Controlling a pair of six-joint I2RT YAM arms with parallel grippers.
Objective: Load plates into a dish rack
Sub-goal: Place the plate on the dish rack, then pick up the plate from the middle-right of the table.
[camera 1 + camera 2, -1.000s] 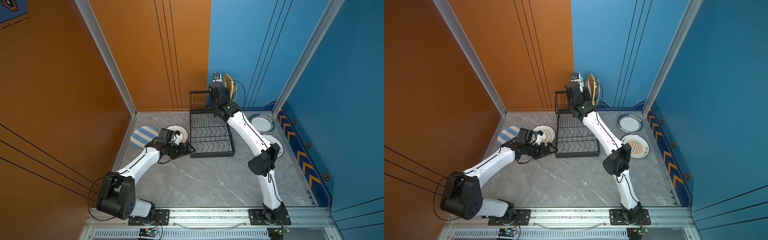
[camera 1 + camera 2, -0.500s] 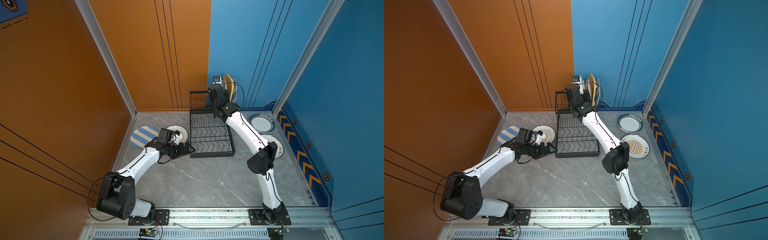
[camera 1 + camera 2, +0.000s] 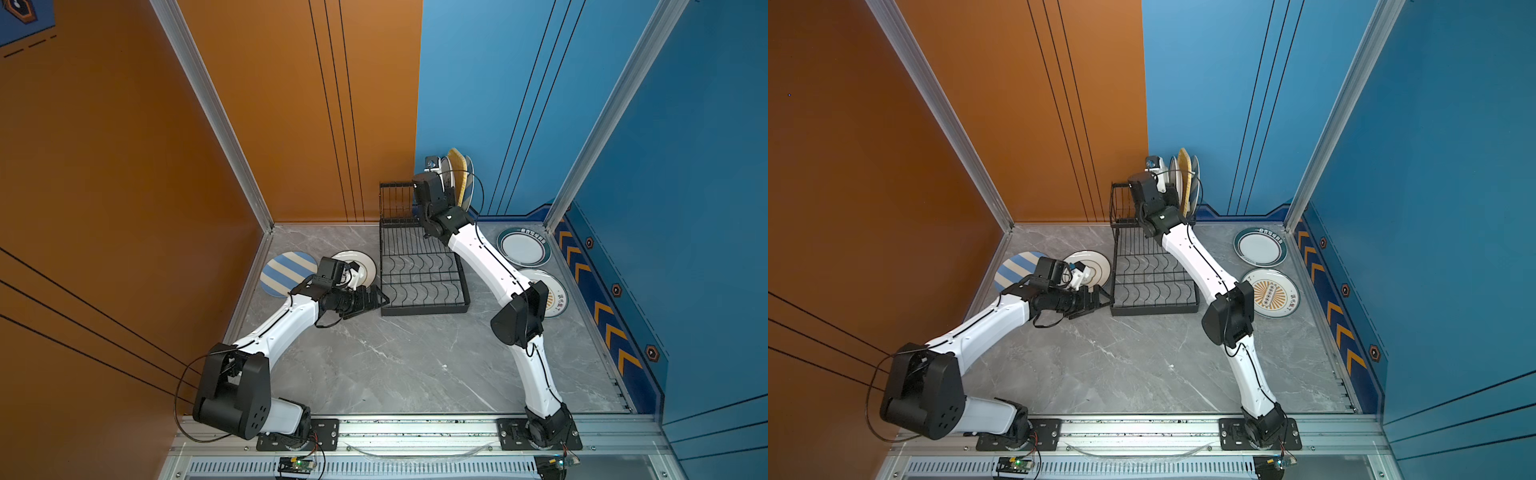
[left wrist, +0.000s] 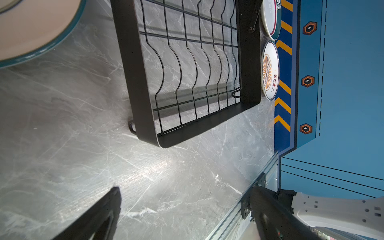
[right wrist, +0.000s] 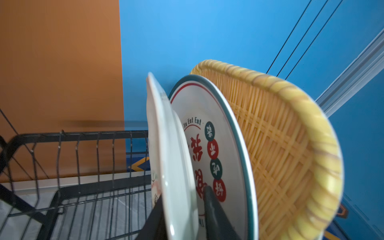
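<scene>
Plate (image 5: 172, 158) upright in dish rack (image 5: 83, 135), right gripper (image 5: 182, 194) astride

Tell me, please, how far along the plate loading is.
Done: a teal-rimmed plate and a yellow woven plate stand upright in the dish rack. In hand: the right arm has its jaws astride a white plate slotted beside them. Left: four plates lie on the table; the left arm has open, empty jaws.

You get bright, even overhead light in both top views, with only soft shadows on the grey tabletop (image 3: 395, 365). Your left wrist view has a pale glare patch on the marble and a dark shadow band under the rack (image 4: 134, 72). Your right wrist view smears the near white plate (image 5: 172, 166) and bends at its edges
</scene>
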